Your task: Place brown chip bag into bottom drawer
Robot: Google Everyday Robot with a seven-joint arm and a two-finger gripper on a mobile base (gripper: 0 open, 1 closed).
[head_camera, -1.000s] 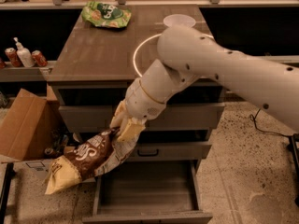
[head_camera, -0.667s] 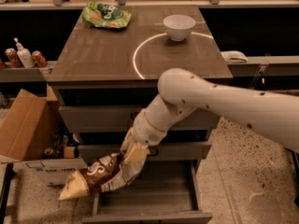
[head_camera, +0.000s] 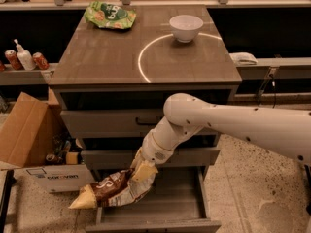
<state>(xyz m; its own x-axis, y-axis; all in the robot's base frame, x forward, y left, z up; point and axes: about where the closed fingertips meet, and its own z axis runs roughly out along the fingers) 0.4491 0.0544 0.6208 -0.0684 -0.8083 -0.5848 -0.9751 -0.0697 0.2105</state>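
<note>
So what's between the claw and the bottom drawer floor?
Only the brown chip bag, gripped by the claw over the open bottom drawer, its yellow end poking past the left side; seen in the camera view.

The white arm [head_camera: 243,125] reaches in from the right, bends at the elbow and slopes down-left. Its gripper [head_camera: 144,171] hangs low near centre, clamped on the brown chip bag [head_camera: 114,191].
</note>
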